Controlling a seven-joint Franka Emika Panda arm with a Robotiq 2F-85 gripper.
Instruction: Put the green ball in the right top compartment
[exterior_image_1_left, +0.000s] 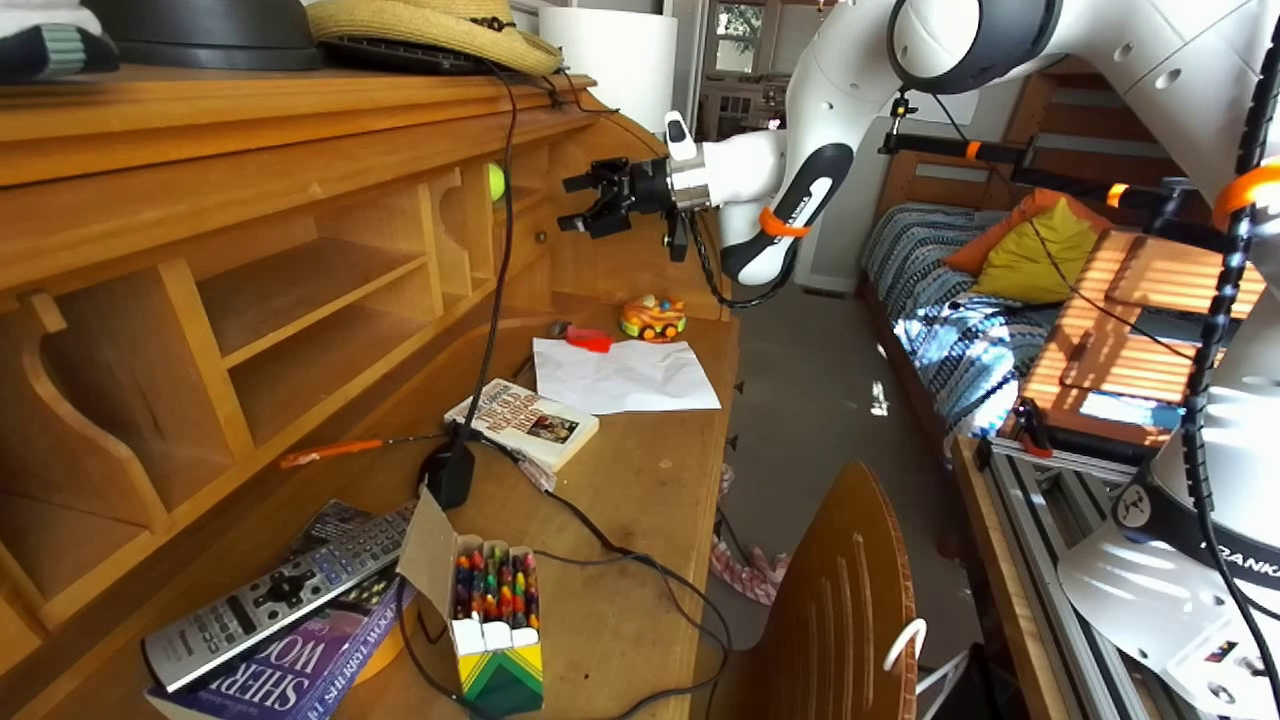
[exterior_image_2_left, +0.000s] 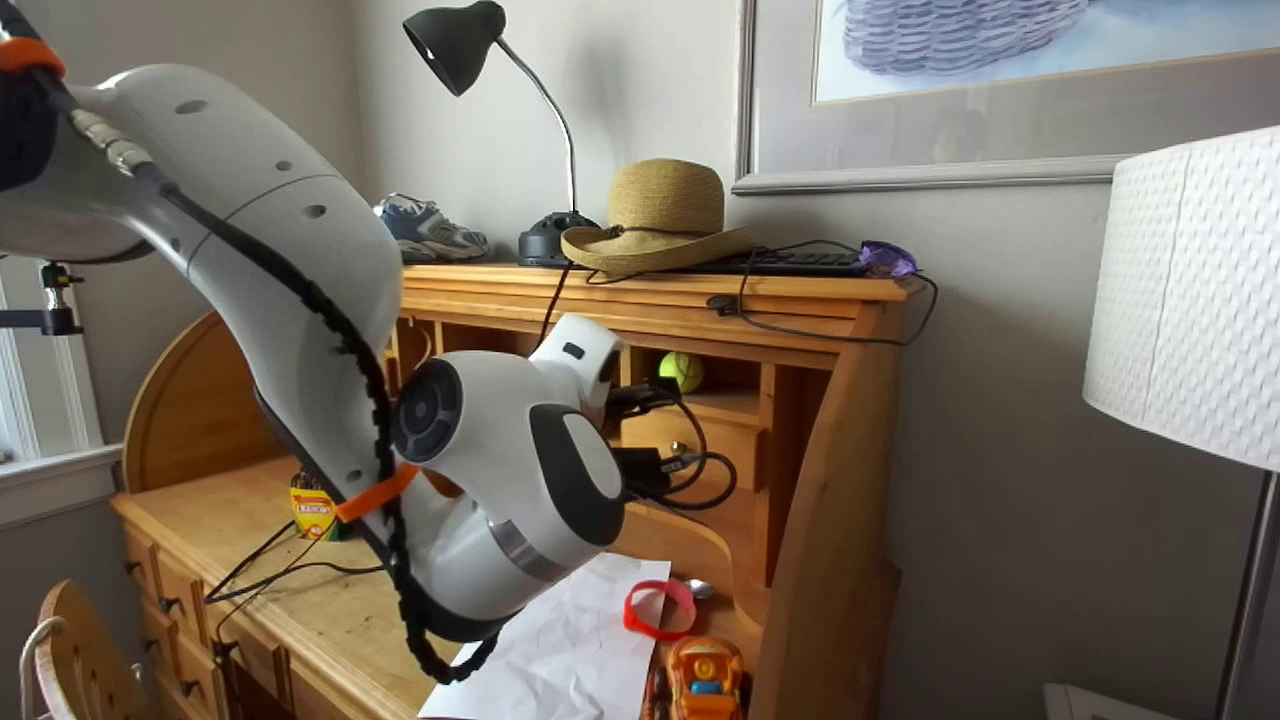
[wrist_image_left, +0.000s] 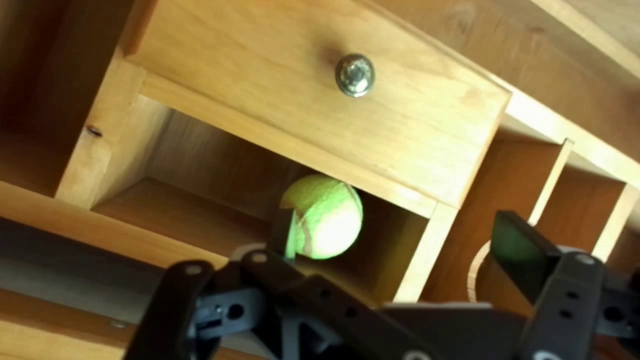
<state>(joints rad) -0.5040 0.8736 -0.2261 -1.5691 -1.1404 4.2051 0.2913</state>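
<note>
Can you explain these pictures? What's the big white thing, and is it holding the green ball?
That's a robot arm. Its black end effector, the part that grabs, has two fingers. They're spread apart and holding nothing.

Two pictures come from cameras standing away from the robot. The close-up comes from its wrist, and it's upside down!

On the desk you can see a crayon box, a book, white paper and an orange toy car. The green ball sits in a top cubby, above a little drawer.
</note>
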